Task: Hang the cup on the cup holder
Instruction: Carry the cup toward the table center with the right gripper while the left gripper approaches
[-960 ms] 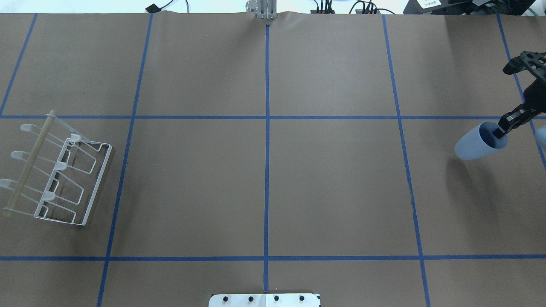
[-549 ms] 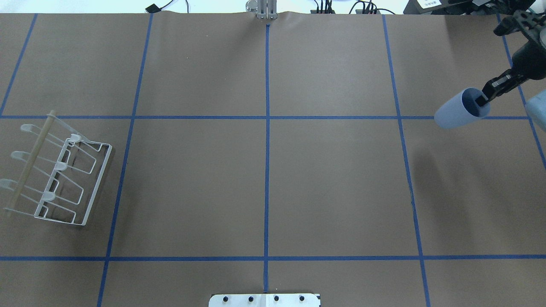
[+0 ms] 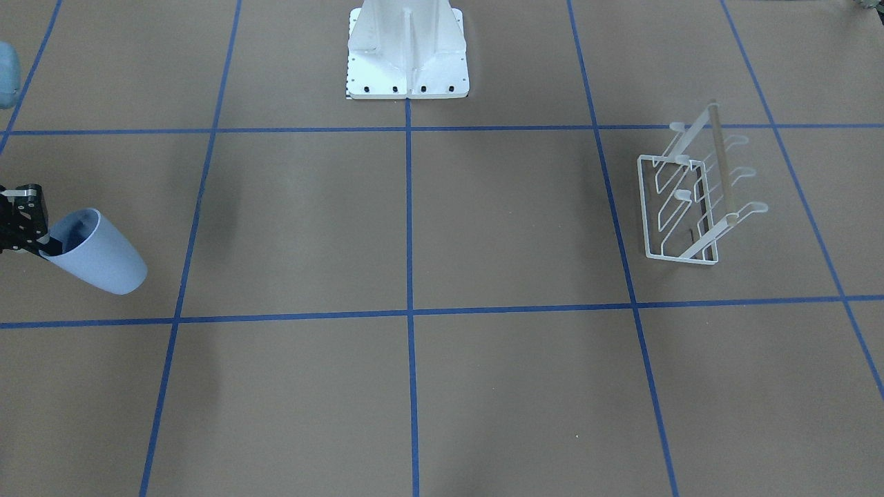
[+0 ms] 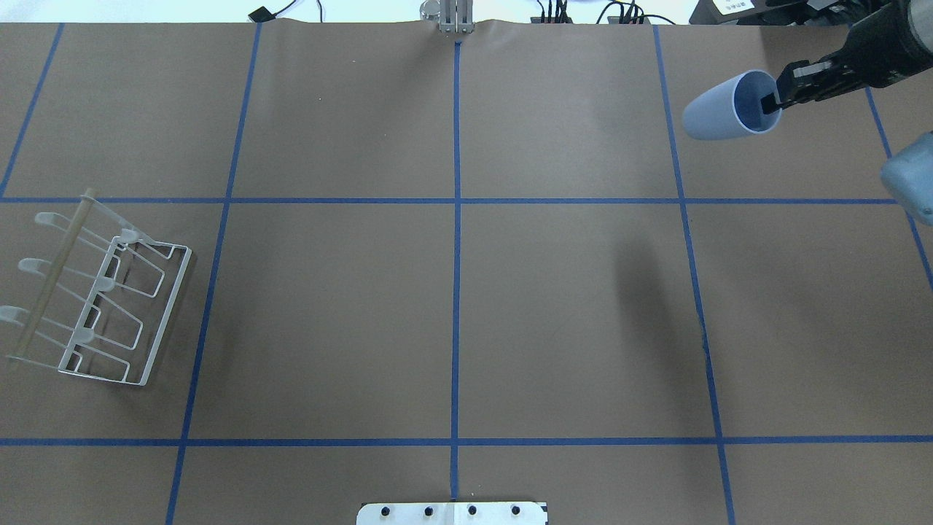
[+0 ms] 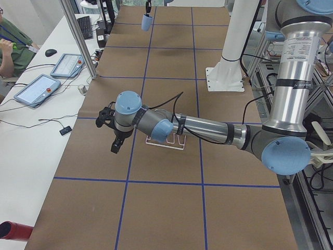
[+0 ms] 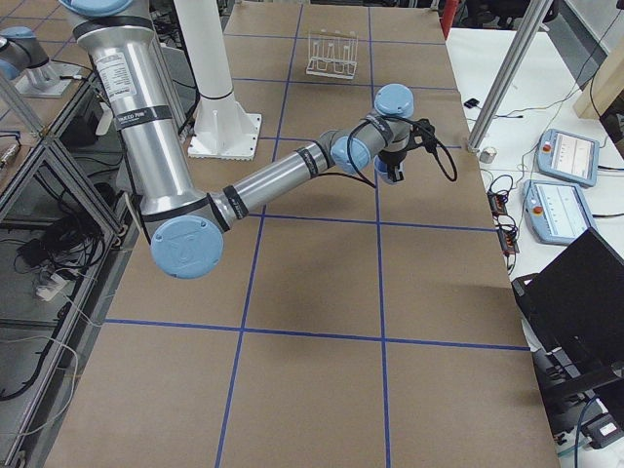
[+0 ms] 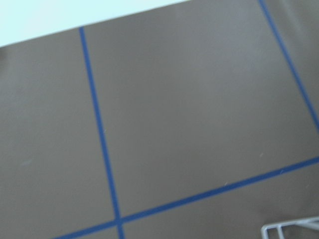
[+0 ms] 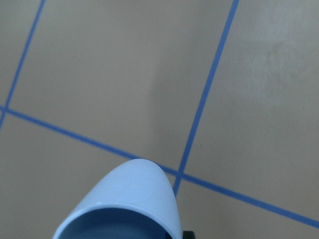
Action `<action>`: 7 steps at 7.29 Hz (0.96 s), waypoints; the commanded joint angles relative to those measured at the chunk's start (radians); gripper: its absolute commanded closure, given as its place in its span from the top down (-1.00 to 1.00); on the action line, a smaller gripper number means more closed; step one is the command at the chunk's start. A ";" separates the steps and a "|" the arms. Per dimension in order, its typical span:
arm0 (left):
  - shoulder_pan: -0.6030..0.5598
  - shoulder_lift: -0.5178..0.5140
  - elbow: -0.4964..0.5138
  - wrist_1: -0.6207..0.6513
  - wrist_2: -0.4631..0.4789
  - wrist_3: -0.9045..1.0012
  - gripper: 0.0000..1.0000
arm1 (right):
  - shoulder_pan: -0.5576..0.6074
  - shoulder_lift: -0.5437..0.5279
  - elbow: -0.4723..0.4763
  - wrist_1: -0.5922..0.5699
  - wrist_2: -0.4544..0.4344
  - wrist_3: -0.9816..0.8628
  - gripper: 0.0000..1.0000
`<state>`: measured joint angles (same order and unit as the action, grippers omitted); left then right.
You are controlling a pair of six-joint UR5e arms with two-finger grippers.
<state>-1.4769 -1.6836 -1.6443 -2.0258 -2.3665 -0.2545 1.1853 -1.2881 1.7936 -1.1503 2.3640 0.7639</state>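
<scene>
The pale blue cup (image 4: pixel 721 109) hangs on its side in the air over the table's far right, mouth toward the arm. My right gripper (image 4: pixel 771 102) is shut on its rim, one finger inside. The front view shows the same cup (image 3: pixel 97 255) and gripper (image 3: pixel 45 240) at the left edge, and the right wrist view has the cup (image 8: pixel 129 199) at the bottom. The white wire cup holder (image 4: pixel 109 299) with its wooden bar stands at the left edge, also as the cup holder (image 3: pixel 684 207). My left gripper (image 5: pixel 113 136) hovers beside the holder; whether it is open I cannot tell.
The robot's white base plate (image 4: pixel 452 512) sits at the near middle edge. Blue tape lines grid the brown table. The right arm's blue joint (image 4: pixel 911 182) juts in at the right edge. A person and tablets (image 5: pixel 36 88) occupy a side table.
My right gripper has carried the cup higher and toward the table's far edge, shifting it left in the overhead view. The cup holder has not moved.
</scene>
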 commanded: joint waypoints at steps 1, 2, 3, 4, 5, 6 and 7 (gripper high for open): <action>0.097 -0.059 0.000 -0.234 0.001 -0.325 0.96 | -0.084 -0.011 0.004 0.321 -0.043 0.418 -1.00; 0.133 -0.102 -0.005 -0.316 0.000 -0.515 0.96 | -0.107 -0.011 0.007 0.425 -0.040 0.560 -1.00; 0.202 -0.125 -0.005 -0.438 0.000 -0.742 0.96 | -0.136 -0.016 0.003 0.566 -0.032 0.725 -1.00; 0.280 -0.157 -0.002 -0.585 0.001 -0.961 0.94 | -0.174 -0.019 -0.005 0.728 -0.031 0.887 -1.00; 0.344 -0.200 -0.003 -0.678 0.003 -1.158 0.94 | -0.205 -0.019 -0.007 0.848 -0.031 1.017 -1.00; 0.403 -0.247 -0.005 -0.732 0.003 -1.334 0.94 | -0.228 -0.017 -0.005 0.935 -0.035 1.090 -1.00; 0.456 -0.298 -0.009 -0.778 0.048 -1.485 0.94 | -0.240 -0.017 0.004 0.998 -0.040 1.151 -1.00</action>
<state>-1.0879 -1.9238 -1.6497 -2.7371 -2.3525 -1.5445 0.9661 -1.3058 1.7908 -0.2459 2.3288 1.8258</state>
